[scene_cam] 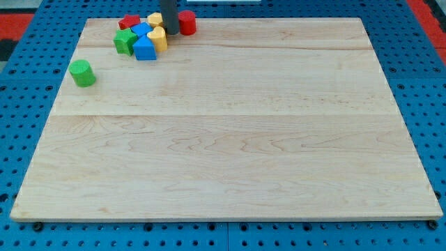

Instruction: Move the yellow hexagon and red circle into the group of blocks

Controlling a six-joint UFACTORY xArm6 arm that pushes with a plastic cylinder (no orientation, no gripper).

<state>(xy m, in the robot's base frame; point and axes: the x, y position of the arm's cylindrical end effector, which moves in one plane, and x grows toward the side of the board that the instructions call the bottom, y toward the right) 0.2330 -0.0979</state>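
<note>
My tip stands at the view's top left, at the right edge of the group of blocks. The red circle lies just right of the rod, near the board's top edge. The yellow hexagon is just left of the rod, against the group. The group holds a red block, two blue blocks, a green block and a second yellow block, which sits right beside my tip.
A green cylinder stands alone near the board's left edge, below the group. The wooden board lies on a blue pegboard table.
</note>
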